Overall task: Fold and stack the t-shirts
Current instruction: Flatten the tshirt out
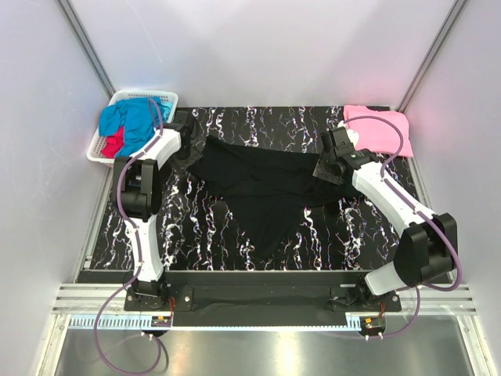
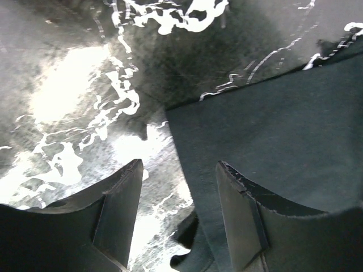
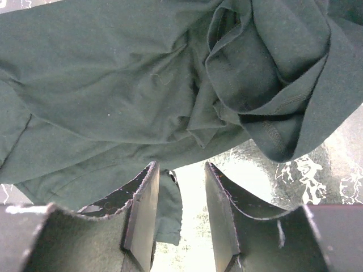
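Tee [image 1: 258, 184], black, rumpled; L gripper [image 2: 180, 164], R gripper [image 3: 180, 165] agape at its edges.

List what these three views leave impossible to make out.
Top view: the red t-shirt in the basket is mostly buried under the blue t-shirt.
Top view: the right gripper blends into the black t-shirt; contact unclear.
Left wrist view: frame edges cut off the black t-shirt; glare washes out the table.

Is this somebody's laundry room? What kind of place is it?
Probably a robot lab's test booth: a left arm and right arm bolted to a marbled black table, plain white walls around it, t-shirts waiting in a white basket.
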